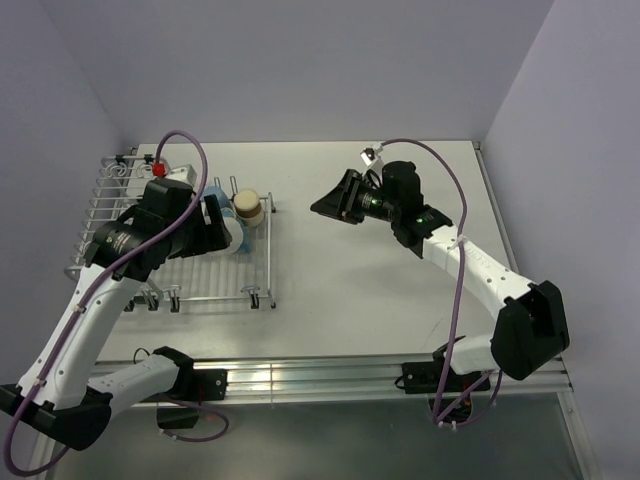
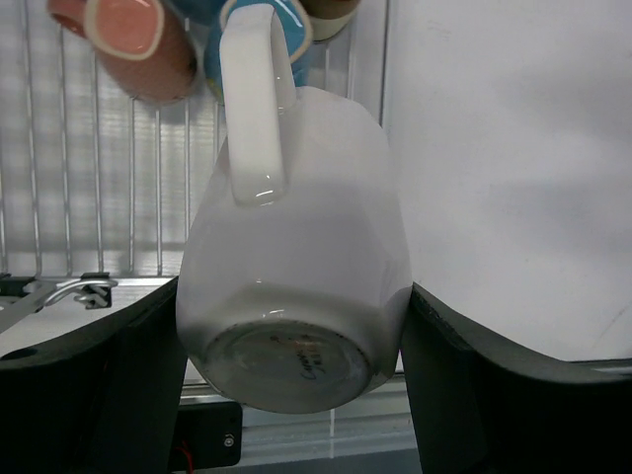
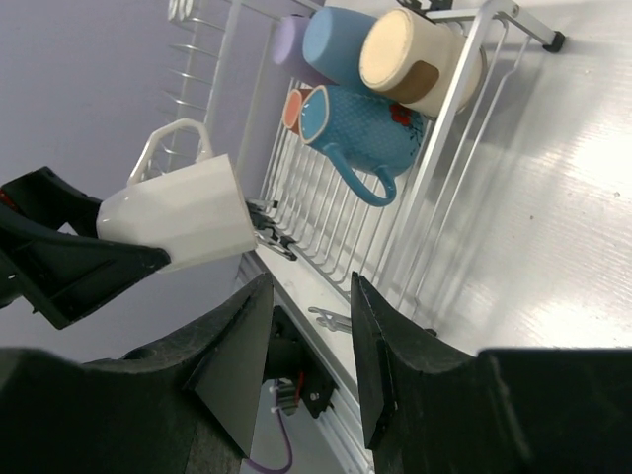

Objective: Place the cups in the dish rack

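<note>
My left gripper (image 2: 294, 296) is shut on a cream-white mug (image 2: 296, 227), base toward the camera, handle up, held above the near right part of the silver dish rack (image 1: 200, 282). In the right wrist view the mug (image 3: 183, 212) hangs clear of the rack (image 3: 434, 188). Lying in the rack's far corner are a lavender cup (image 3: 289, 39), a mid-blue cup (image 3: 341, 44), a cream cup with a brown band (image 3: 420, 59), a light blue handled mug (image 3: 365, 128) and a salmon-pink cup (image 3: 294, 107). My right gripper (image 1: 325, 207) is open and empty over the table's middle. No steel cup is in view.
The rack sits at the table's left side, its right rail (image 1: 271, 250) beside my left gripper (image 1: 222, 228). Upright wire loops (image 1: 105, 190) line the rack's left edge. The table's near edge rail (image 1: 320, 375) runs along the front.
</note>
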`<control>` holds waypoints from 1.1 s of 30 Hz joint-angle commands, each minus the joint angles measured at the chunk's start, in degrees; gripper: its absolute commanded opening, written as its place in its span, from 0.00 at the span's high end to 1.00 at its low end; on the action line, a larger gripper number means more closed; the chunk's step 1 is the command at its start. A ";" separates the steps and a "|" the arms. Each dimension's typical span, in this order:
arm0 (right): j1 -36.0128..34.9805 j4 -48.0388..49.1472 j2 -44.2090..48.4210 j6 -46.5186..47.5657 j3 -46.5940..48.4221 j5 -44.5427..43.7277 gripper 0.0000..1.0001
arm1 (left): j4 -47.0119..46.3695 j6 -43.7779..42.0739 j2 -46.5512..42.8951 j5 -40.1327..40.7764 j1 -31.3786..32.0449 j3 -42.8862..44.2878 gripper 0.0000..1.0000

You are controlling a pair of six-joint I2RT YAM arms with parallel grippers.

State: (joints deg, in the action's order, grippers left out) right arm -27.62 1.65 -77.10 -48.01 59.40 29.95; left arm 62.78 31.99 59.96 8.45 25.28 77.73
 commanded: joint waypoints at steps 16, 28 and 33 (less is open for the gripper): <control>-0.42 1.86 -2.35 2.22 -0.16 0.37 0.56 | -2.23 13.80 1.02 9.74 0.04 -7.42 1.00; -0.42 1.95 -2.62 2.39 -0.95 0.19 0.57 | 0.58 26.01 5.95 14.93 0.04 -8.30 1.00; -0.42 2.13 -2.88 2.22 -1.12 0.28 0.57 | 3.22 31.99 8.93 16.60 -0.23 -7.34 1.00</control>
State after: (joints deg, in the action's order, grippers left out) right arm -27.62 1.83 -79.77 -46.74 58.50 29.98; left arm 66.00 58.24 67.85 21.30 25.26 68.62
